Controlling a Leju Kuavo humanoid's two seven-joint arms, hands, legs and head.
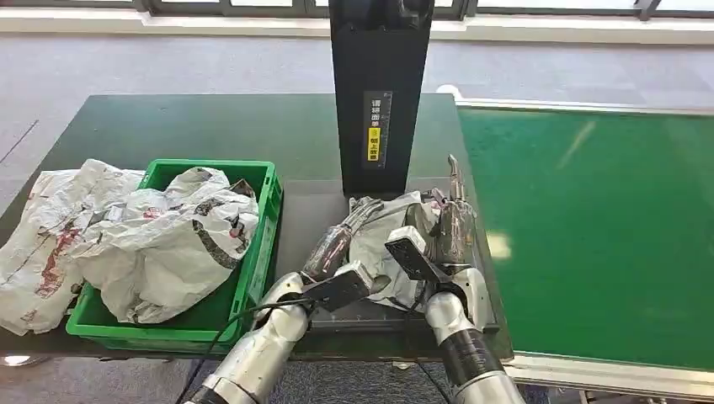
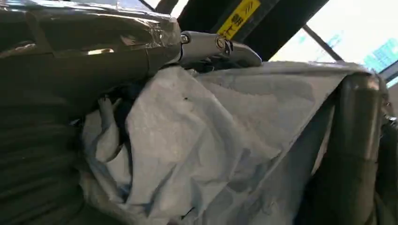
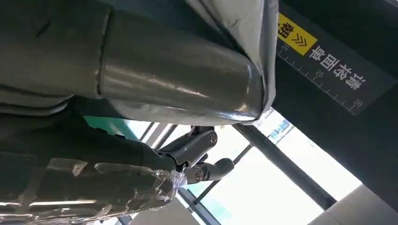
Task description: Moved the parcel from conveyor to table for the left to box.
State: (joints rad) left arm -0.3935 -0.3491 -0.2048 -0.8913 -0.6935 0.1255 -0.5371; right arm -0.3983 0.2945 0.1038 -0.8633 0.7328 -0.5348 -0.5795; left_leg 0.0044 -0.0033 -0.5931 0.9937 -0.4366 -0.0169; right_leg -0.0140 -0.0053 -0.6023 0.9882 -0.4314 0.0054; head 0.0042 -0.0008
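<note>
A crumpled grey-white parcel [image 1: 383,236] lies on the dark table [image 1: 168,126] in front of the black post, between my two hands. My left hand [image 1: 333,248] lies open against it from the left. In the left wrist view the parcel [image 2: 202,140] sits between the film-wrapped fingers [image 2: 94,51] and the thumb. My right hand [image 1: 450,223] stands at the parcel's right side with its fingers pointing away from me. In the right wrist view the parcel's edge [image 3: 239,18] lies against the outer side of the thumb, and the fingers [image 3: 141,183] stretch out with nothing in them.
A green crate [image 1: 268,227] stands left of the parcel, holding a big white printed bag [image 1: 168,236]; another bag [image 1: 42,236] lies beside it at the table's left edge. A black post [image 1: 379,93] rises just behind the parcel. The green conveyor [image 1: 589,227] runs along the right.
</note>
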